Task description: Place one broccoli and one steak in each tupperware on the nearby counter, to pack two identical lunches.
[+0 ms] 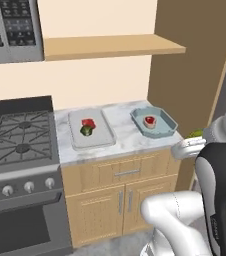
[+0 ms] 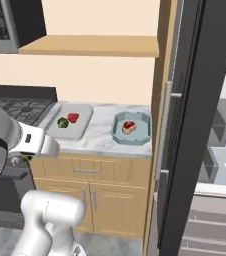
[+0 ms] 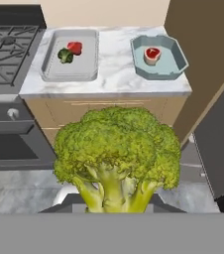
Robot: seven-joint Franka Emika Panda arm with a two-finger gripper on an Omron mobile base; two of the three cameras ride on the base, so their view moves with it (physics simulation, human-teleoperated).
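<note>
One broccoli [image 3: 118, 151] is clamped in the nearly closed fingers [image 3: 115, 202], off the counter [image 3: 115, 74] and both tupperware.

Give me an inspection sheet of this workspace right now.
Surface: marbled counter over wooden cabinets.
Job's things: grey tray holds one steak and one broccoli; teal tray holds one steak only; second broccoli is in the gripper.
Clutter: nothing seen.
Grippers: gripper shut on the broccoli, short of the counter.
Cables: nothing seen.
Surroundings: stove left of the counter, wooden shelf above.
</note>
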